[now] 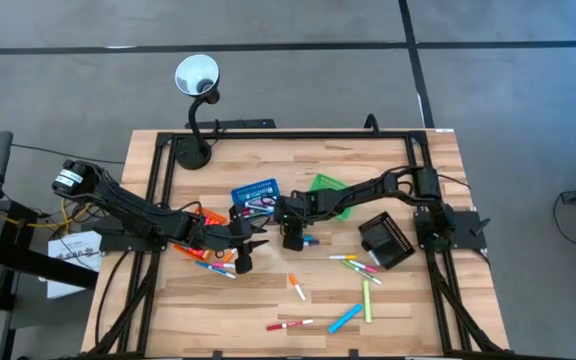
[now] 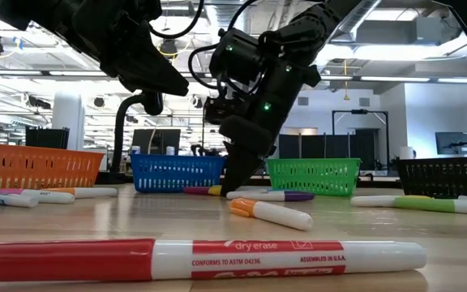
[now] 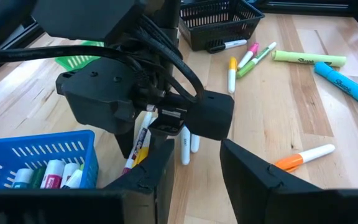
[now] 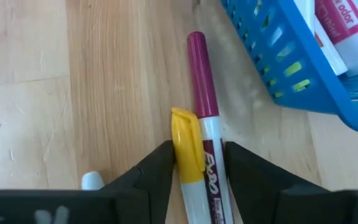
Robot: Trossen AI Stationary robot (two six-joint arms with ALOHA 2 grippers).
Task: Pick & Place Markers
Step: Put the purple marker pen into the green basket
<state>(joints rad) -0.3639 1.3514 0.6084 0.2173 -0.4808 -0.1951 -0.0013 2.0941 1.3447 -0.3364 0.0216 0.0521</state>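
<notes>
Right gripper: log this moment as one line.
right gripper: down at table beside blue basket | fingers straddle yellow-capped marker and magenta-capped marker | left gripper: open, alongside

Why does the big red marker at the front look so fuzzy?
Low view: the red marker lies very close to the lens, so its red end blurs, while the right gripper looks sharper. Right wrist view: the blue basket blurs too.

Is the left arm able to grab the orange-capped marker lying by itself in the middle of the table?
Probably yes. The left pincer hovers open close to the orange-capped marker, and only bare wood lies between them. The right pincer is busy over two other markers nearby.
</notes>
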